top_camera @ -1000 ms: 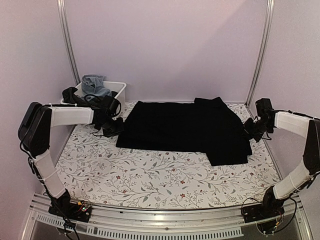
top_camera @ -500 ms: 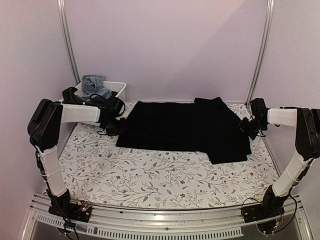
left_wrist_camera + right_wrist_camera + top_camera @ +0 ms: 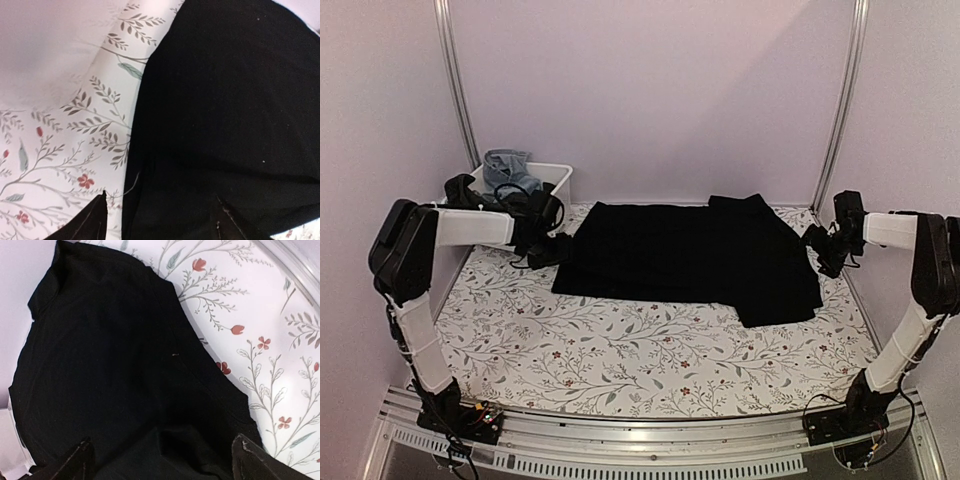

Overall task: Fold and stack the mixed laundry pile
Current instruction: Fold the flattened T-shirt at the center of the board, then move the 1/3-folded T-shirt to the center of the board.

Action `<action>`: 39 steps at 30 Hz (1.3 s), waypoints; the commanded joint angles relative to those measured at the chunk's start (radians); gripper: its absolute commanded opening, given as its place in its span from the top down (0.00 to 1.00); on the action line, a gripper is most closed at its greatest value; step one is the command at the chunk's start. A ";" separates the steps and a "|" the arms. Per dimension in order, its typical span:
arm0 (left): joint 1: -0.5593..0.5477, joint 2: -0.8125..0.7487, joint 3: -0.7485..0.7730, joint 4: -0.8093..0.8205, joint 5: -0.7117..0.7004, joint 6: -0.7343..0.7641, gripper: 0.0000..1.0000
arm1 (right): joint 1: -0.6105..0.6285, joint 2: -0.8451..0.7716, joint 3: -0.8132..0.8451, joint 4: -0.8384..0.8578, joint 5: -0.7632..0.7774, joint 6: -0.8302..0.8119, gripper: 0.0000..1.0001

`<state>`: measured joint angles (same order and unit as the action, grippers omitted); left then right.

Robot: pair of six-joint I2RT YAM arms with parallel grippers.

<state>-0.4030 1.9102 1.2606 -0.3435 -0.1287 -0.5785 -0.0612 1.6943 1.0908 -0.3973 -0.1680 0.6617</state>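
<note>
A large black cloth [image 3: 690,255] lies spread flat across the back half of the flowered table [image 3: 620,350]. My left gripper [image 3: 548,248] is at the cloth's left edge. In the left wrist view its jaws [image 3: 160,220] stand open, one finger over the table and the other over the black cloth [image 3: 225,100]. My right gripper [image 3: 823,250] is at the cloth's right edge. It is open too [image 3: 162,460], with black cloth [image 3: 110,365] lying loose between the spread fingers. Light blue jeans [image 3: 505,168] and dark clothes [image 3: 460,190] sit in and over the bin.
A white plastic bin [image 3: 558,176] stands at the back left corner, close behind my left arm. Metal frame posts [image 3: 840,110] rise at both back corners, and a metal rail [image 3: 640,445] runs along the near edge.
Both grippers were shut at the cloth's side edges and now stand open, with the cloth let go. The right gripper has drawn back slightly to the right.
</note>
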 commanded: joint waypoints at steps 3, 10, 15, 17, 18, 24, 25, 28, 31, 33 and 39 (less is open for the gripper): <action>0.015 -0.266 -0.205 0.080 -0.002 0.041 0.28 | -0.009 -0.240 -0.153 0.045 -0.064 -0.107 0.04; 0.018 -0.272 -0.341 0.143 0.070 0.044 0.39 | -0.057 -0.277 -0.285 0.043 -0.066 -0.050 0.14; 0.019 -0.205 -0.335 0.175 0.098 0.043 0.43 | -0.082 -0.239 -0.314 0.058 -0.040 -0.049 0.17; 0.019 -0.177 -0.328 0.184 0.110 0.043 0.44 | -0.085 -0.217 -0.320 0.066 -0.030 -0.052 0.19; 0.020 -0.160 -0.321 0.183 0.111 0.043 0.46 | -0.086 -0.208 -0.322 0.067 -0.023 -0.057 0.20; 0.018 -0.078 -0.278 0.151 0.121 0.029 0.59 | -0.089 -0.140 -0.327 0.082 0.027 -0.070 0.25; 0.018 -0.070 -0.274 0.144 0.121 0.028 0.61 | -0.090 -0.131 -0.328 0.085 0.028 -0.072 0.27; 0.018 -0.061 -0.273 0.134 0.121 0.024 0.70 | -0.096 -0.105 -0.328 0.093 0.014 -0.080 0.37; 0.019 -0.068 -0.283 0.119 0.121 0.019 0.84 | -0.098 -0.086 -0.334 0.098 -0.018 -0.088 0.57; 0.019 -0.081 -0.299 0.110 0.121 0.016 1.00 | -0.098 -0.086 -0.341 0.098 -0.037 -0.091 0.75; 0.018 -0.191 -0.390 0.076 0.111 -0.011 1.00 | -0.097 -0.151 -0.405 0.076 -0.102 -0.068 1.00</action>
<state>-0.3920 1.7939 0.9360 -0.1986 -0.0101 -0.5694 -0.1585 1.5860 0.7403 -0.2928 -0.2169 0.5823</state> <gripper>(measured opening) 0.009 0.010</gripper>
